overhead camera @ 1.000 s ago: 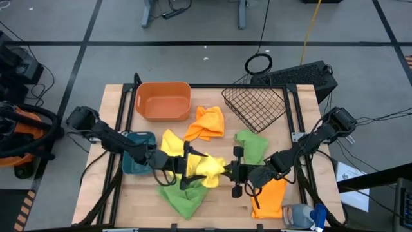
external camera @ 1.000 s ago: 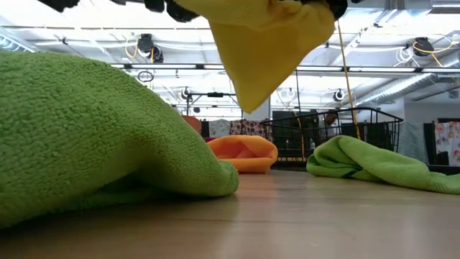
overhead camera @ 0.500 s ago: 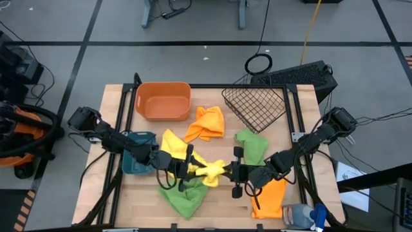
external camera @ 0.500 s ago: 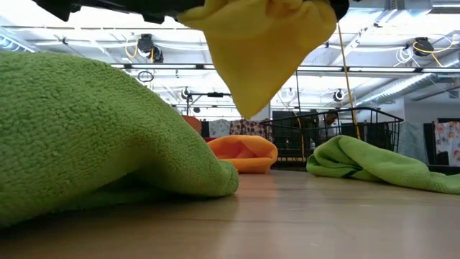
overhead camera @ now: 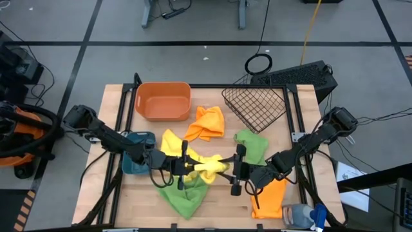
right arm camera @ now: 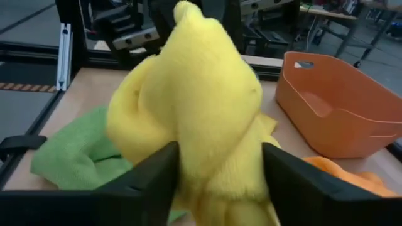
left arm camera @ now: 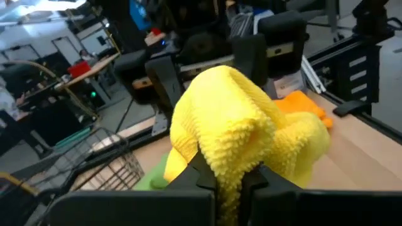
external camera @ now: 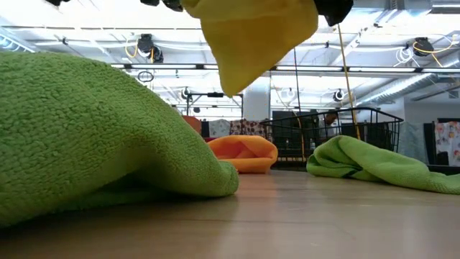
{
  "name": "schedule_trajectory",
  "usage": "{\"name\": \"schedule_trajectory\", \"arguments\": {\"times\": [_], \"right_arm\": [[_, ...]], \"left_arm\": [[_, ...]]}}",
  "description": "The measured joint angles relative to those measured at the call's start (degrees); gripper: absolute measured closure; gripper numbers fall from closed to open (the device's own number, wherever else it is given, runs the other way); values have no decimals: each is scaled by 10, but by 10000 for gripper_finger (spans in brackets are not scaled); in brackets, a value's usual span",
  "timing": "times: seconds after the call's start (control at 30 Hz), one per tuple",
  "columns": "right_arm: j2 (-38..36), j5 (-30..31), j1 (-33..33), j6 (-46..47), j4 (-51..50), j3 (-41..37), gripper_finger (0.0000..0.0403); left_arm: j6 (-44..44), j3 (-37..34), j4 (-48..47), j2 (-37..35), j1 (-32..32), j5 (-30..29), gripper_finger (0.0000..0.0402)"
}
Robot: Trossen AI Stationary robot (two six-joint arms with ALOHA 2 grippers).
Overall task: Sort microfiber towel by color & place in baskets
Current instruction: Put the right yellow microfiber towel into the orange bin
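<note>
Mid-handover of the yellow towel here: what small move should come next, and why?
Probably the right end effector should back away. The left end effector is shut on the yellow towel, while the right fingers stand apart on either side of the cloth, so pulling clear would leave the towel with the left arm alone.

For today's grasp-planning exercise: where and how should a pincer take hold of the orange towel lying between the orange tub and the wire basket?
Probably the orange towel is best pinched from above at its raised crumpled fold, since it lies bunched with ridges standing up.
</note>
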Motion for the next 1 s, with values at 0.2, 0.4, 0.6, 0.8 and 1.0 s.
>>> {"name": "schedule_trajectory", "arguments": {"times": [0.2, 0.4, 0.6, 0.8, 1.0], "right_arm": [[-12, 95, 44, -41, -6, 0, 121], [-15, 172, 89, -114, 32, 0, 113], [30, 152, 79, -178, 150, 0, 112], [82, 119, 49, -270, 302, 0, 96], [105, 117, 5, -242, 301, 0, 76]], "left_arm": [[-29, 0, -66, -39, -11, -26, 390], [-47, 0, -94, -61, -17, -41, 389], [-61, 0, -81, -63, -12, -41, 389], [-62, 0, -80, -62, -12, -41, 389], [-64, 0, -71, -62, -12, -22, 389]]}}
